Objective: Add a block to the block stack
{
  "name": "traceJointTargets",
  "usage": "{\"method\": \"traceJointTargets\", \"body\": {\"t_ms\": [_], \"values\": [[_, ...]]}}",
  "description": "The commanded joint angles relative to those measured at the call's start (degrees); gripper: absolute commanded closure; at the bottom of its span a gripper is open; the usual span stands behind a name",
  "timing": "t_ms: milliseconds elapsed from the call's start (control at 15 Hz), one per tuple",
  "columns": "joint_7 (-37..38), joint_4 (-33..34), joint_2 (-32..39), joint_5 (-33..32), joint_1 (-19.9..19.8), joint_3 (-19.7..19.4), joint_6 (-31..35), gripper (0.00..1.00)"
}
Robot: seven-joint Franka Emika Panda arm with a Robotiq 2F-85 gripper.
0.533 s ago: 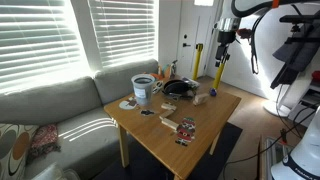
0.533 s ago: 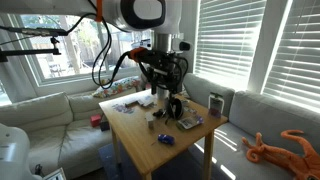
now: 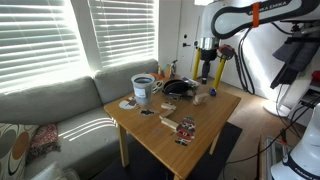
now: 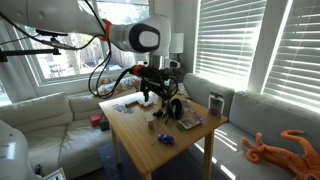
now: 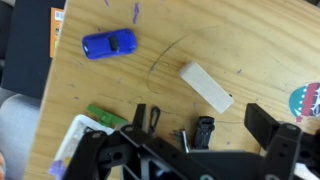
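In the wrist view, the black gripper [image 5: 203, 128] fills the bottom edge. Its two fingers are spread wide apart with nothing between them. It hangs above a light wooden surface [image 5: 250, 40]. Just beyond the fingers lies a pale wooden piece [image 5: 206, 86], long and set at a slant. Whether it is a single block or small cubes piled up cannot be told from this angle. Farther on sits a blue toy car [image 5: 110, 43]. A green strip [image 5: 100, 116] lies beside one finger. A flat card with an orange edge [image 5: 57, 32] lies off the surface, below its left edge.

In an exterior view, patterned cards [image 3: 185, 127] lie near the front of the surface. Behind them, toward the far side, the block stack [image 3: 200, 99] shows as a tiny tan spot just beside a black pan [image 3: 178, 88], too small to count its cubes. The gripper hovers above it, not touching. A white bucket [image 3: 143, 91] stands on the other side of the pan, with a grey sofa [image 3: 60, 105] and window blinds [image 3: 50, 40] behind.
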Motion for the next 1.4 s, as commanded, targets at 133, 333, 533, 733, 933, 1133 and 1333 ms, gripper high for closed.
{"method": "traceJointTargets", "body": {"t_ms": [133, 333, 533, 733, 933, 1133, 1333], "values": [[-2.4, 1.8, 9.7, -5.4, 3.5, 6.9, 13.2, 0.0], [0.7, 0.8, 11.2, -9.2, 5.1, 9.9, 21.3, 0.0], [-5.4, 1.6, 9.0, -4.2, 5.3, 11.3, 17.9, 0.0], [-3.1, 1.3, 10.2, -5.9, 5.3, 11.5, 19.5, 0.0], [4.2, -0.8, 9.4, -6.1, 5.5, 11.7, 25.4, 0.0], [0.4, 0.7, 10.1, -5.8, 5.3, 11.5, 22.3, 0.0], [0.4, 0.8, 10.1, -5.8, 5.2, 11.5, 22.3, 0.0]]}}
